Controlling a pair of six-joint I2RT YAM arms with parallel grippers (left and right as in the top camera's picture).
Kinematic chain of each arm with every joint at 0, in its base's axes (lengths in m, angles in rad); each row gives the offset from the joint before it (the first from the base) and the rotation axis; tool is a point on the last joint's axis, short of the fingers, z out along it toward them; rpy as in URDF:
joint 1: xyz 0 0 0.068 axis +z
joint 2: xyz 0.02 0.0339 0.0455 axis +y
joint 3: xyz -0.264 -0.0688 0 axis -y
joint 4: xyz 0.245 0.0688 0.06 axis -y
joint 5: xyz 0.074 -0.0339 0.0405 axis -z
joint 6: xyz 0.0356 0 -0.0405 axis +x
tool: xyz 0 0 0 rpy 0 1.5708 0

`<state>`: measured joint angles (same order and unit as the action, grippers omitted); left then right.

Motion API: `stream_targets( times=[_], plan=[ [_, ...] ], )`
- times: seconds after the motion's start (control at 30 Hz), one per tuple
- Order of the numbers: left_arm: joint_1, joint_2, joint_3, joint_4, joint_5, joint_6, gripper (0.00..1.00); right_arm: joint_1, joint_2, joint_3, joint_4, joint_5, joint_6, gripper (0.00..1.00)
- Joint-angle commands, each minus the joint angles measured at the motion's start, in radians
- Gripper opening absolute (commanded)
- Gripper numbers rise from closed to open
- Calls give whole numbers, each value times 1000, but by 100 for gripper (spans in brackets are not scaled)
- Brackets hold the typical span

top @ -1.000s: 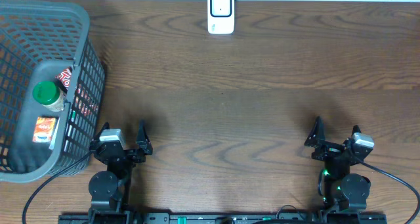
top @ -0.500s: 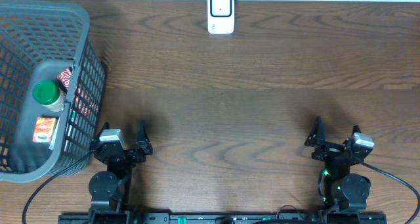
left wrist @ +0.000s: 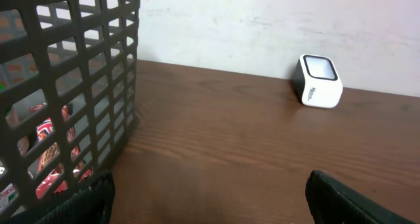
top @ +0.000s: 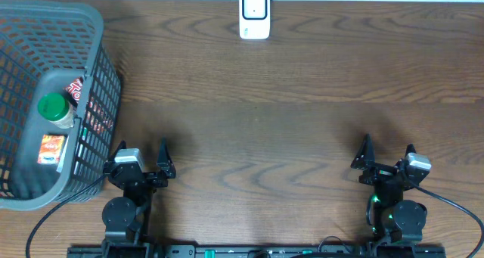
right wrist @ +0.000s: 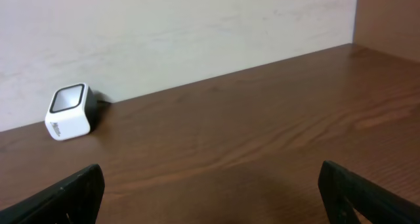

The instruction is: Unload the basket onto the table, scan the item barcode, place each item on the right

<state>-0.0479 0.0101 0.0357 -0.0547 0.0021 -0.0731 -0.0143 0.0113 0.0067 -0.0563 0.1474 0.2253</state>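
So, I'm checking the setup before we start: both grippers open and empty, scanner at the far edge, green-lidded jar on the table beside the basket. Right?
Not quite. The overhead view shows the green-lidded jar inside the basket, not out beside it. The rest holds.

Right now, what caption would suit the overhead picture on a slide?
Left tool and right tool wait open; basket holds a green-lidded jar; white scanner at the far edge.

Surface: dark brown wood-grain table | far edge, middle: small white cube-shaped barcode scanner — standing well apart from the rest | left end: dark grey plastic lattice basket
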Motion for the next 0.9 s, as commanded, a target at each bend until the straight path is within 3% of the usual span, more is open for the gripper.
stream_targets(
  times=[0.0, 0.37, 0.5, 0.7, 0.87],
  plan=[
    [-3, -5, -31, -15, 9, 17, 91, 9, 2, -1, -4, 5, -14, 99],
    [-3, -5, -31, -3, 20, 7, 91, 9, 2, -1, -4, 5, -14, 99],
    [-3, -4, -29, 4, 231, 61, 91, 9, 2, -1, -4, 4, -14, 99],
    [-3, 33, 10, -19, 317, 103, 91, 9, 2, -1, -4, 5, -14, 99],
    [-3, 164, 146, -22, 410, 108, 91, 9, 2, -1, -4, 5, -14, 99]
  ],
)
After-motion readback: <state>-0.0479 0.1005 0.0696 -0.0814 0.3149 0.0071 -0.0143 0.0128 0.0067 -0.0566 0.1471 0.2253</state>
